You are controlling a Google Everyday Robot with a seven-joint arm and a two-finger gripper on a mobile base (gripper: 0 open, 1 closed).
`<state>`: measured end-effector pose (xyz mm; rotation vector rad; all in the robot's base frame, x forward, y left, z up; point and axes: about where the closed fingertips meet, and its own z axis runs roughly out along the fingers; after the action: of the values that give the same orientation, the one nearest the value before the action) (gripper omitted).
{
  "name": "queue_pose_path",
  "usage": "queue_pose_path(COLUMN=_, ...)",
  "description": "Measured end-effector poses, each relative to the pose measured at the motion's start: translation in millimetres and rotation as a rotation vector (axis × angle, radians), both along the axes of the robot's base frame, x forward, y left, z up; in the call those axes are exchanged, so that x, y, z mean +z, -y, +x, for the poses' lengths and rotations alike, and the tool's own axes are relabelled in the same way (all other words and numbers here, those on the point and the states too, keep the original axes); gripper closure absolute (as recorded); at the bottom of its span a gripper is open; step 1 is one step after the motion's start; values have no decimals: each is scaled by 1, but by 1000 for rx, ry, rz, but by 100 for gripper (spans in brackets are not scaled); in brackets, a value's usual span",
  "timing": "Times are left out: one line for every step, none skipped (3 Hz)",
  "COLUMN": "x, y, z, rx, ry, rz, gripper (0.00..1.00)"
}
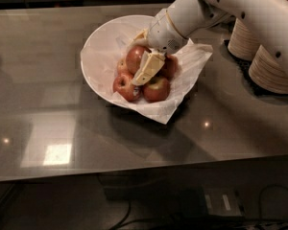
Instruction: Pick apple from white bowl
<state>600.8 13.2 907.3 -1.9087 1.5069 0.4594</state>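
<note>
Counter (62, 104), grey and glossy, fills most of the view. White robot arm (240, 4) comes in from 1 o'clock and reaches down toward centre. Stacks of tan paper bowls (273, 71) stand at 3 o'clock on the counter, partly behind the arm. White bowl (93, 47) sits just above centre, tilted up toward 11 o'clock and lined with crinkled white paper (192, 61) that spills over the rim at 3 and 5 o'clock.

Gripper (137, 57) is down inside the bowl on the fruit pile. Jaws are parted about one apple wide and closed around the apple (132, 59). The near cream finger (148, 68) lies against the apple's 3 o'clock side; the other is at its 12 o'clock side. The apple is still in the bowl, on top of the pile.

Yellow-green-patched apple (156, 88) lies at 5 o'clock of the gripper, touching the near finger's tip area. Red apple (126, 86) is at 7 o'clock. Dark apple (170, 66) is at 3 o'clock, partly hidden by the finger.
</note>
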Motion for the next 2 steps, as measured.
queue_pose_path(x=4, y=0, z=0, rx=0, ry=0, rz=0, gripper=100)
queue_pose_path(x=19, y=1, z=-4, rx=-3, ry=45, rz=12, gripper=100)
